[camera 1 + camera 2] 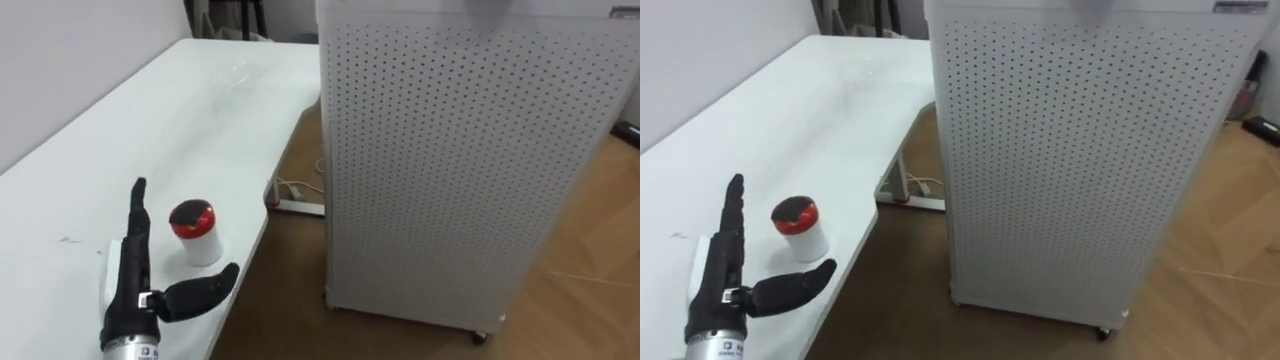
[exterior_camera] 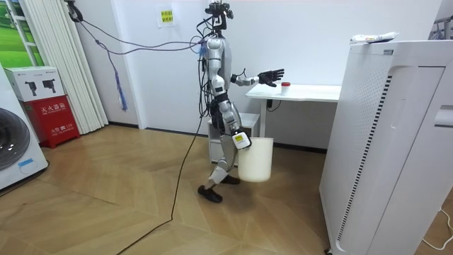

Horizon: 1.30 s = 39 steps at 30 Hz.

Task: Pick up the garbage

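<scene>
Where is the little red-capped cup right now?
In the left eye view, lower left, the red-capped cup stands on the white table near its edge, beside the left hand.

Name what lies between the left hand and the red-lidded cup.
Only bare table separates the left hand and the cup, per the left eye view.

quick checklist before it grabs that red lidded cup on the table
1. The left robot hand is open: ok, fingers straight, thumb spread.
2. The cup is upright, red lid on: ok.
3. It sits between fingers and thumb: ok; contact cannot tell.
4. It is well back from the table edge: not ok, it stands near the edge.
5. The bucket hangs at the right robot hand: ok; grip cannot tell.
</scene>
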### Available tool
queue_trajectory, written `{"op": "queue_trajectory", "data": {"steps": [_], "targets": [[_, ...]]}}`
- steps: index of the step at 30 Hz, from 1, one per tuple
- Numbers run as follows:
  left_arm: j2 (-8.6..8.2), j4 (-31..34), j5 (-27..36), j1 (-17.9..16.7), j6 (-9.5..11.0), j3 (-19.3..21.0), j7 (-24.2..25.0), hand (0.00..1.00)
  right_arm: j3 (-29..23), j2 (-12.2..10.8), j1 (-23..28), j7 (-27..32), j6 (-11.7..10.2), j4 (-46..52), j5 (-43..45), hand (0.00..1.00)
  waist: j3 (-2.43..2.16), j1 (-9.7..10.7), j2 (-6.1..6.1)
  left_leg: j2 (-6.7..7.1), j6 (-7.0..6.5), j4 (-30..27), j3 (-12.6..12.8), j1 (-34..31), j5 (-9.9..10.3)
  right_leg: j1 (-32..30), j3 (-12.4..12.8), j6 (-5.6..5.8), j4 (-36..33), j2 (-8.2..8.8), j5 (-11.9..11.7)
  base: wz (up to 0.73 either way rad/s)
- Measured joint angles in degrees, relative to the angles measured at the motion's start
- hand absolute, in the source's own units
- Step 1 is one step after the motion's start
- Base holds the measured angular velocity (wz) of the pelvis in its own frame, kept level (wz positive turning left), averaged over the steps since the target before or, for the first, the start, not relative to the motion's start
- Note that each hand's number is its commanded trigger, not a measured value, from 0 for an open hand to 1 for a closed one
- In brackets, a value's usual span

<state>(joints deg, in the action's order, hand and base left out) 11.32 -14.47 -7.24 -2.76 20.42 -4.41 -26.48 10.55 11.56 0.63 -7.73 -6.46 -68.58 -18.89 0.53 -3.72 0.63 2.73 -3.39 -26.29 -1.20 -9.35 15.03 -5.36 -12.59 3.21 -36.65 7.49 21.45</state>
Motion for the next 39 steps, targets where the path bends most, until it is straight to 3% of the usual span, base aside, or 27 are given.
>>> {"op": "queue_trajectory", "data": {"steps": [1, 2, 3, 4, 8, 12, 21, 31, 39], "targets": [[0.16, 0.00, 0.00, 0.23, 0.00, 0.24, -0.75, 0.00, 0.43, -0.11, -0.75, -0.14, -0.06, 0.03, 0.04, 1.00, 0.20, 0.09, -0.28, -0.04, 0.17, 0.23, -1.26, -0.21, -0.13, -1.37, 0.66, -0.26, 5.98, -0.63, -0.55, 0.09], [0.31, -0.19, 0.10, 0.25, 0.03, 0.18, -0.90, 0.00, 0.82, -0.22, -1.04, -0.45, -0.15, 0.12, 0.54, 1.00, 0.25, 0.16, -0.05, 0.21, 0.24, 0.04, -1.58, -0.32, -0.14, -2.32, 1.07, -1.66, 9.49, -0.62, -5.26, 0.23], [0.29, -0.35, 0.34, 0.06, 0.01, -0.14, -0.87, 0.00, 0.82, -0.29, -1.00, -0.33, -0.14, 0.05, 1.12, 1.00, -0.03, 0.47, -0.18, 0.26, 0.34, 0.18, -2.09, -0.23, -0.14, -1.90, 0.80, -1.48, 10.02, -0.53, -5.49, 0.24], [0.24, -0.33, 0.31, 0.07, 0.09, -0.33, -0.85, 0.00, 0.84, -0.19, -1.33, -0.17, -0.12, -0.27, 1.79, 1.00, -0.22, 0.35, -0.01, 0.14, 0.66, 1.10, -2.23, 0.02, -0.32, -0.86, -0.17, -1.97, 11.20, -0.71, -5.58, 0.25], [0.34, -2.41, 1.06, -0.57, 0.10, -0.66, -0.82, 0.00, 1.80, -0.43, -1.77, -1.76, -0.05, -0.27, 2.70, 1.00, 0.48, 0.32, 1.49, -0.10, 1.46, 4.59, -3.15, 2.83, -1.34, 2.83, -1.83, -2.38, 15.05, -1.68, -6.02, 0.19], [0.30, -3.65, 2.61, -2.36, -0.18, -2.73, -0.54, 0.00, 1.76, -0.40, -2.35, -2.00, 0.04, -0.19, 3.68, 1.00, 0.38, 0.36, 2.31, -0.17, 1.51, 5.41, -3.68, 2.96, -1.37, 4.01, -2.49, -2.28, 17.31, -2.17, -6.27, 0.14], [0.34, -7.40, 10.25, -2.19, 0.59, -5.02, 1.09, 0.00, 3.39, -0.40, -1.97, -2.39, 0.05, 0.29, 4.39, 1.00, 0.16, 0.47, 2.69, -0.12, 1.50, 8.22, -3.48, 6.89, -1.37, 8.56, -1.65, -1.69, 22.10, -2.80, -7.26, -0.02], [-0.49, -14.64, 18.71, 0.68, 4.65, -4.94, 4.22, 0.00, 3.94, -0.38, -1.02, -3.29, 0.30, 5.08, 4.76, 1.00, -0.01, 0.53, 2.66, -0.39, 1.48, 9.28, -2.58, 8.96, -1.39, 10.31, -1.70, -1.76, 22.38, -2.89, -7.34, -0.01], [-0.48, -18.76, 20.67, 3.32, 4.53, -4.33, 5.73, 0.00, 3.90, -0.40, 0.45, -4.02, 1.68, 6.82, 4.74, 1.00, -0.47, 0.76, 1.88, -1.06, 1.62, 9.65, -1.44, 9.13, -1.49, 10.35, -1.66, -2.14, 22.11, -3.36, -7.84, 0.00]]}}
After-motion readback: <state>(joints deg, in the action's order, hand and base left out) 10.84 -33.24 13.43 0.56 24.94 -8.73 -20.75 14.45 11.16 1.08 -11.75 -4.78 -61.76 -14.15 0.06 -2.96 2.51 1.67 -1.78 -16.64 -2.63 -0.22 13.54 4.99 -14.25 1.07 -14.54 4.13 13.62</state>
